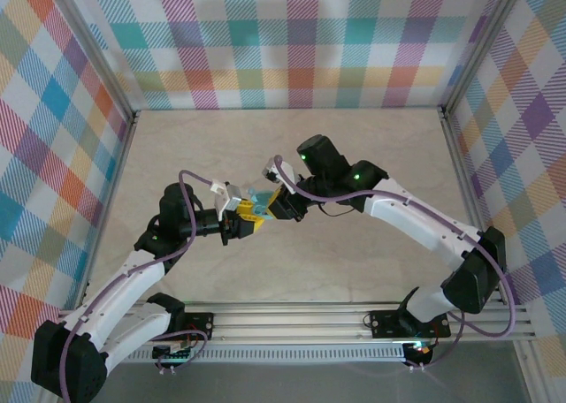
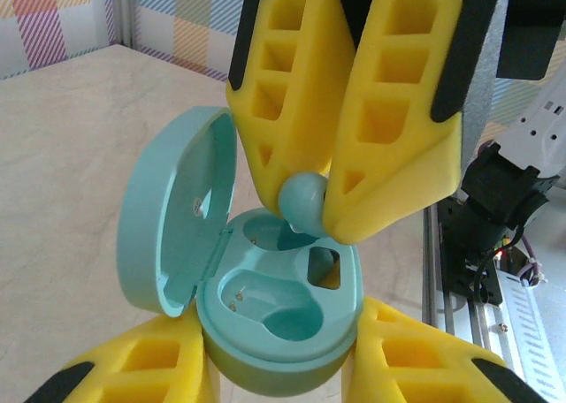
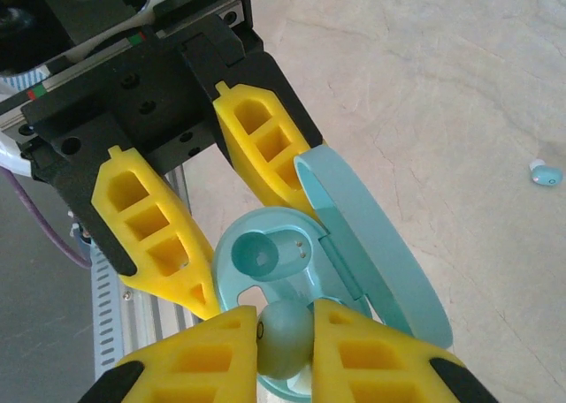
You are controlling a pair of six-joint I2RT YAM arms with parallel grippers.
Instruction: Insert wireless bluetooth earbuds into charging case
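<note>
The light-blue charging case is held off the table with its lid swung open to the left. My left gripper is shut on the case's base, one yellow finger on each side. My right gripper is shut on one pea-sized light-blue earbud, which hangs just over the case's far socket. The near socket is empty, its gold contacts showing. A second earbud lies loose on the table. From above, both grippers meet at the case mid-table.
The pale marble-patterned table is boxed in by plaid walls on three sides. An aluminium rail carrying both arm bases runs along the near edge. A purple cable loops above the left arm.
</note>
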